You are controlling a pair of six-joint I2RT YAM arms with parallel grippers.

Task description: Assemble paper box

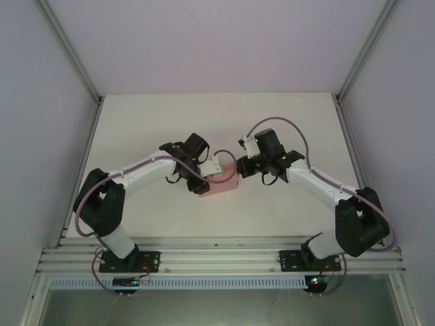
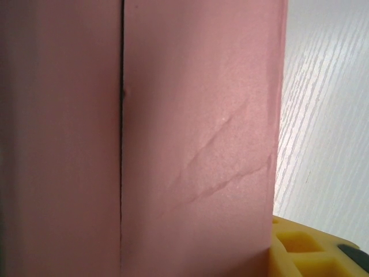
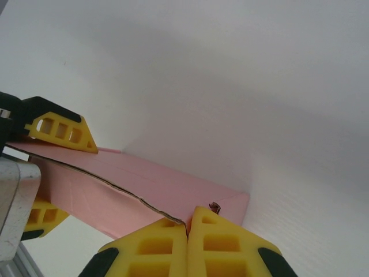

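Note:
The pink paper box (image 1: pixel 223 182) is a long, block-like shape mid-table between both arms. My left gripper (image 1: pixel 204 179) holds its left end. In the right wrist view one yellow left finger (image 3: pixel 60 130) rests against one side of the box (image 3: pixel 144 184) and the other (image 3: pixel 39 216) against the opposite side. Close up in the left wrist view, the pink paper (image 2: pixel 196 133) shows a dark seam and creases, with one yellow finger (image 2: pixel 305 248) at the bottom right. My right gripper (image 3: pixel 188 229) is shut, its yellow fingers pinching the box's torn-looking flap edge at the right end.
The white table (image 1: pixel 170 122) spreads out behind and beside the box. Pale walls with metal corner posts (image 1: pixel 75 61) close it in. An aluminium rail (image 1: pixel 217 259) carrying both arm bases runs along the near edge.

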